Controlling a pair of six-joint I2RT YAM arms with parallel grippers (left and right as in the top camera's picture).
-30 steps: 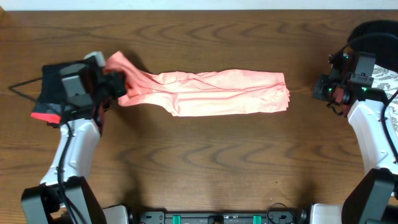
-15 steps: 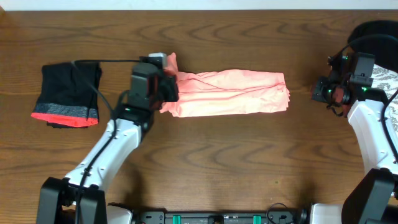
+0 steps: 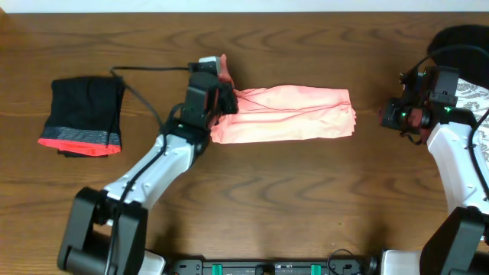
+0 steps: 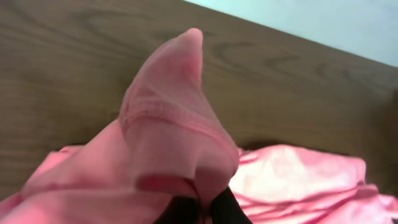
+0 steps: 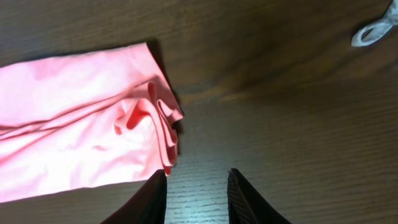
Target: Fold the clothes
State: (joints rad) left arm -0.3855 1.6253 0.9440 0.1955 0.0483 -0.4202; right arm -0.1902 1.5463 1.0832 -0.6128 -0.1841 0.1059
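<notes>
Salmon-pink garment (image 3: 294, 114) laid at centre of table (image 3: 306, 198), long axis left to right. Left end pinched and raised by left gripper (image 3: 221, 98), jaws closed tight on it. Right end lies away to right; right gripper (image 5: 196, 193), partly parted, nothing held, is placed nearer it.

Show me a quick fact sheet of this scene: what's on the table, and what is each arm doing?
Table: brown wood
Pink garment: long strip across the middle, left end pinched up
Black garment: red band on one edge, far left, apart from the pink one
Left gripper: shut on the pink garment's left end
Right gripper: open, empty, just off the pink garment's right end
</notes>
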